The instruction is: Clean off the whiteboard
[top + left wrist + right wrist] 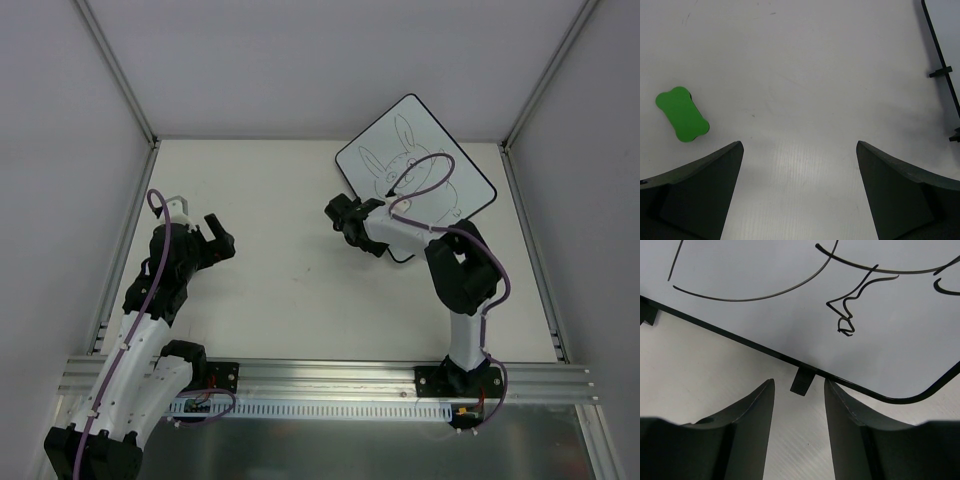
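Centre half-spread right gripper on whiteboard foot near tabletop's far-right corner before pinching; send wide-spread left gripper to green eraser.

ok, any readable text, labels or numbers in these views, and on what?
None readable.
The large white board with thin black frame carries only a black line drawing of a rabbit, no words.
The green bone-shaped eraser block shows a plain face, no label.

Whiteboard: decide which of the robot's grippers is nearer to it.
Right. The right gripper sits at the edge of the whiteboard, its fingers flanking a black foot; the left gripper hangs over the table, well off to its left.
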Motion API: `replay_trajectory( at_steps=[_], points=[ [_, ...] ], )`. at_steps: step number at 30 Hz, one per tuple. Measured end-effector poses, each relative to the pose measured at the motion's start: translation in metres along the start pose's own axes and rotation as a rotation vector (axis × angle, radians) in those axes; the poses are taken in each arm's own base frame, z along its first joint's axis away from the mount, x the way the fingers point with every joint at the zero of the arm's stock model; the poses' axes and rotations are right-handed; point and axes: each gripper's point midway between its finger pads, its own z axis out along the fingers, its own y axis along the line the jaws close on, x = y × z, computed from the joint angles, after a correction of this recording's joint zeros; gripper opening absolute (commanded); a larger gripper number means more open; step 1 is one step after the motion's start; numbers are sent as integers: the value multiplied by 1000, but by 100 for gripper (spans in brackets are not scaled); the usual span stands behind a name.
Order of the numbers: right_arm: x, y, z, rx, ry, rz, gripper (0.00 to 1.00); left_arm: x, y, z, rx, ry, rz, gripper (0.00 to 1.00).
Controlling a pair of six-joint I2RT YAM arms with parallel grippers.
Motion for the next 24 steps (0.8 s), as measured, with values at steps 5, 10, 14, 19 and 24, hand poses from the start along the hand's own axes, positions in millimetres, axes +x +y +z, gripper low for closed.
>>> replay_trajectory(
  at_steps=[5,10,14,19,24],
  points=[
    [-1,1,3,5,8,36,46,0,0,-1,2,-2,0,99],
    [-1,1,6,14,12,60,41,0,-2,-1,10,1,3,99],
    [2,0,10,25,19,68,38,1,-4,-1,16,4,5,99],
    [5,0,12,32,25,75,25,2,-4,-1,17,5,6,99],
    [8,-4,14,51,32,87,5,5,-3,0,14,12,6,99]
  ],
)
